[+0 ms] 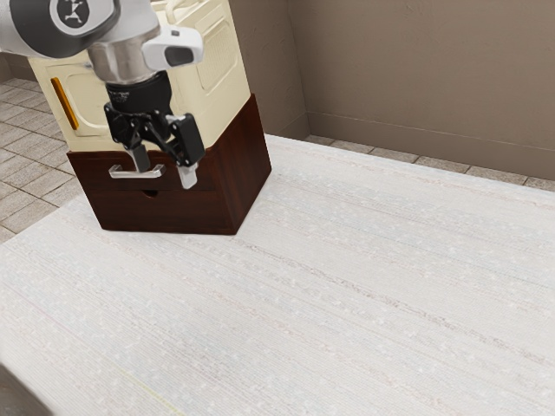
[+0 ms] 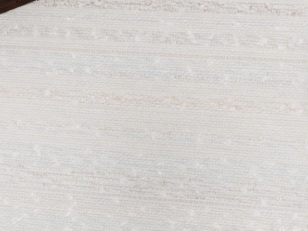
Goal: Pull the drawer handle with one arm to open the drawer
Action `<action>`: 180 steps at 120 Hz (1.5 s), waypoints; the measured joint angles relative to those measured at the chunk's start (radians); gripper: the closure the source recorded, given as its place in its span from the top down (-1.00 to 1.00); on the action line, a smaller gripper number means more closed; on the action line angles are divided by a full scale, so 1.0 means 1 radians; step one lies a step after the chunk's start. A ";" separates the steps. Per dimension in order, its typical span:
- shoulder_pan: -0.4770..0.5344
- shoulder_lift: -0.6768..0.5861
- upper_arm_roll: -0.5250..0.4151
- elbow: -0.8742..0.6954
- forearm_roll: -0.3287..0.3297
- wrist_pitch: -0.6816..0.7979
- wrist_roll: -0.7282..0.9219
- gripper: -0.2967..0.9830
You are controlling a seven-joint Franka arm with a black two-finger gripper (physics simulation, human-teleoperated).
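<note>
Hold the gripper [image 1: 165,176] open, with its fingers well apart, at the near face of the dark brown drawer unit [image 1: 195,212]. See one fingertip overlapping the exterior view's right end of the silver drawer handle [image 1: 126,175], and the other farther right, by the unit's corner; cannot tell about contact. Find the handle across the upper front of the unit, below a cream cabinet [image 1: 227,65] with an orange strip [image 1: 65,104]. From the wrist, look down on pale striped cloth [image 2: 154,144] beside a dark brown edge [image 2: 12,6].
</note>
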 joint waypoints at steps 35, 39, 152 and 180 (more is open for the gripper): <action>0.007 -0.016 0.012 0.215 -0.020 -0.028 0.011 0.54; 0.013 -0.037 0.012 0.252 -0.023 -0.033 0.011 0.54; -0.027 -0.632 0.003 -0.869 -0.120 0.284 0.023 0.54; -0.028 -0.688 0.050 -0.901 0.113 0.309 0.247 0.53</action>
